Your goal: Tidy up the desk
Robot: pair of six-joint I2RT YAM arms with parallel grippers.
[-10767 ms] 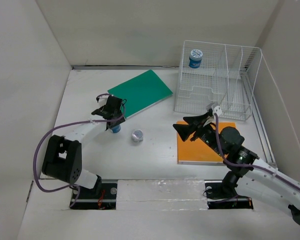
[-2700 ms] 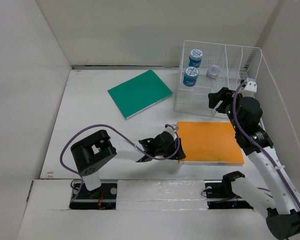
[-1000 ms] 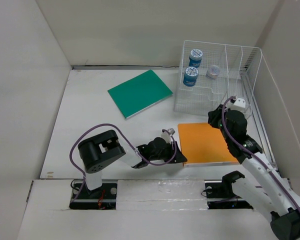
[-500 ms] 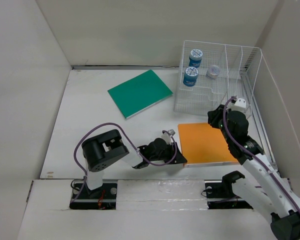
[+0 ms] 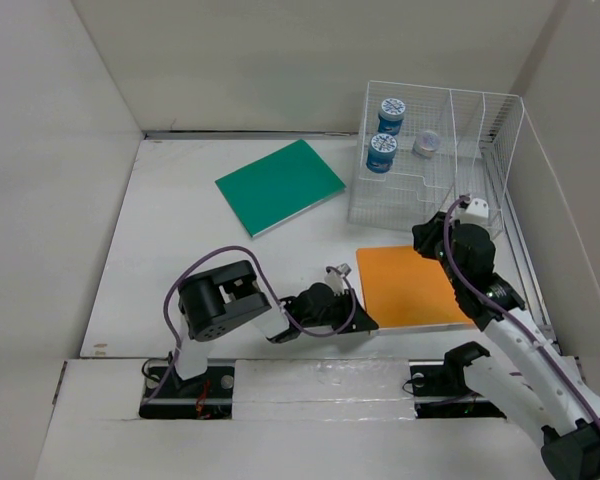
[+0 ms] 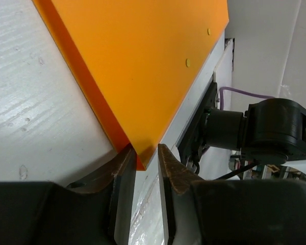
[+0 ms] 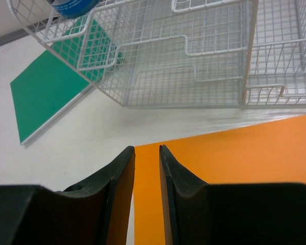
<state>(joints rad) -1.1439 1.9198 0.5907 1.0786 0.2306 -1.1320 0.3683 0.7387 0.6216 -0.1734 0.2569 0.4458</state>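
Underneath everything, the desk (image 5: pixel 180 250): wide, flat, matte white, reaching from the arm bases out to the far wall. Judged hard, rigid and fairly slick, so not a thing to take hold of at all (only to clear), and likely to let flat items slide rather than lift.

On its near right part, an orange board (image 5: pixel 410 285); farther off to the left, a green board (image 5: pixel 280 185); at the far right, a white wire rack (image 5: pixel 500 215) with blue tins (image 5: pixel 382 150) inside.

Down low at the orange board's near left corner, the left gripper (image 6: pixel 145 153), drawn narrow, with that corner wedged between the two fingertips and touching both. At the board's far left corner, the right gripper (image 7: pixel 147 149), also pinched to a narrow slit; neither nipping the board nor pressing on it, only hovering.

As for the orange board: looks thin, stiff and light, with smooth faces, hence little to bite on while lying flat. Best taken by a corner or an edge, tipping it up first, then gripping across the thickness. Watch for slipping out of a corner hold.
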